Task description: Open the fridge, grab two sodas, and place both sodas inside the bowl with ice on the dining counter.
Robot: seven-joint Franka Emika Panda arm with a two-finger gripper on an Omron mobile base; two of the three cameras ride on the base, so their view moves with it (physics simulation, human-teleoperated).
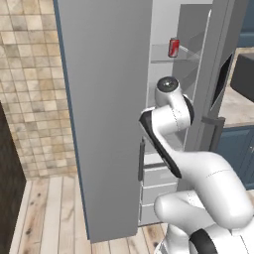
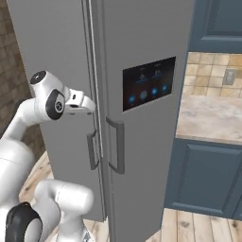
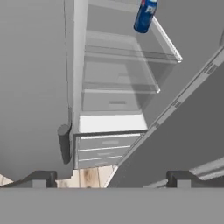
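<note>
The grey fridge [image 1: 109, 99] stands with its right door [image 2: 142, 38] partly ajar, the black dispenser panel [image 2: 149, 82] on it. A red soda can [image 1: 173, 47] stands on an upper glass shelf. The blue soda can [image 3: 145, 15] sits on a shelf ahead of my gripper [image 3: 111, 179]. The gripper is open, its fingertips [image 3: 41, 178] wide apart with nothing between them, aimed into the gap between the doors at the lower shelves [image 3: 118, 87] and drawers [image 3: 105, 148]. The bowl with ice and the dining counter are out of view.
The left door's bar handle [image 3: 64, 142] hangs close on my gripper's left, and the right door's edge [image 3: 175, 109] slants across on its right. A beige back counter [image 2: 208, 118] over dark blue cabinets [image 2: 203, 179] lies right of the fridge. A tiled wall [image 1: 34, 74] stands to the left.
</note>
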